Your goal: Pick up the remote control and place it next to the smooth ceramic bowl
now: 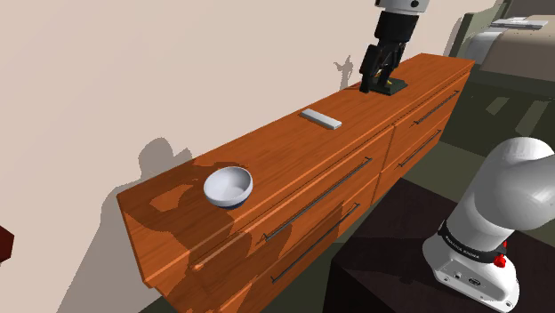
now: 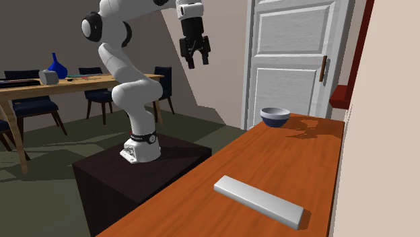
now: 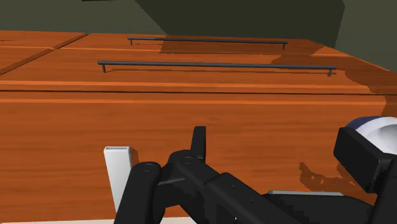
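Over the orange dresser top (image 1: 285,151) the black gripper (image 1: 378,84) hangs high, fingers spread & empty, white bowl (image 1: 229,187) sits near one end, and the grey remote (image 1: 320,118) lies flat near the middle, well below the claw, long axis crosswise to the dresser.

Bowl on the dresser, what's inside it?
Nothing shows inside the bowl: the shoulder view looks into a bare white hollow. In the second exterior view its rim hides the inside.
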`<move>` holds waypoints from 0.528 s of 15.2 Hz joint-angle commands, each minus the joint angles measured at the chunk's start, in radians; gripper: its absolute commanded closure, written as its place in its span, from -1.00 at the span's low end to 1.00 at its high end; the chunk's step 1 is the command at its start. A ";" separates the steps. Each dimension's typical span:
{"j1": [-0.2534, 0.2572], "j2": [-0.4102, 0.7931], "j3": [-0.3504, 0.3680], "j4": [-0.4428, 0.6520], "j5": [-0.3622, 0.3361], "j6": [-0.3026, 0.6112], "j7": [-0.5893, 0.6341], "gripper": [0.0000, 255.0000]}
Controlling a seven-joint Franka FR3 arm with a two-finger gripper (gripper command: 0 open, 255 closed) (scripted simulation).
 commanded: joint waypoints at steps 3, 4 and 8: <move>-0.008 0.056 -0.014 0.000 -0.014 0.047 -0.020 -1.00; -0.011 0.085 -0.021 0.002 -0.021 0.070 -0.030 -1.00; -0.025 0.209 -0.050 0.021 -0.045 0.158 -0.068 -1.00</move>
